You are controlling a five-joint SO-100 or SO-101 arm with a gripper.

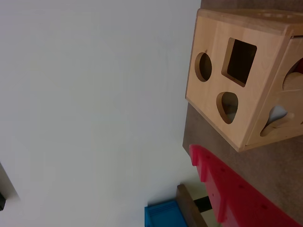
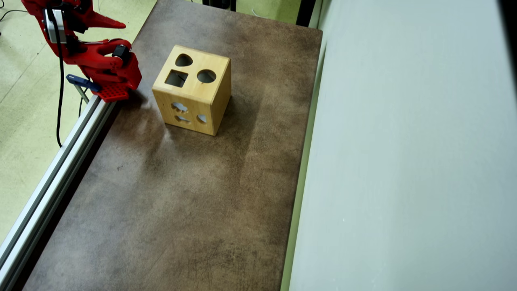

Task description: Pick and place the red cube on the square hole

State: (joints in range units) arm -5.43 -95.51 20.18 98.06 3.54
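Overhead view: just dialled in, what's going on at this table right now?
Nothing is being handled. The red arm sits folded at the table's upper-left edge in the overhead view, clear of the wooden box. The box stands alone on the brown surface, its top showing the square hole, a round hole and a heart-like hole. No red cube shows in either view, on the table or in the gripper. Only one red finger enters the wrist view, so whether the gripper is open cannot be told.

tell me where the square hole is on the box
In the overhead view the square hole is on the wooden box top, left of the round hole.
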